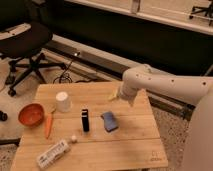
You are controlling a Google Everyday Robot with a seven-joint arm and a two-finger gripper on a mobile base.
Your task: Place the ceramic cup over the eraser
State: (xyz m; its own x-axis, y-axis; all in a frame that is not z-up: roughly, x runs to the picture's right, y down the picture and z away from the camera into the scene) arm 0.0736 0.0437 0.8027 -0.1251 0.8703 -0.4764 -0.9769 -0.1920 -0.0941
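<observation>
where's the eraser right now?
Camera view: the eraser stands upright, central on the table, between the ceramic cup behind-left and the blue pad image-right. The gripper hovers over the far edge, apart from it.

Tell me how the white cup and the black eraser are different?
The ceramic cup is white and round; the eraser is black and a narrow block. The cup is wider than the eraser. The cup sits farther back on the wooden table than the eraser. Both stand upright, apart from each other. The gripper hangs open and empty over the table's back right part, touching neither.
</observation>
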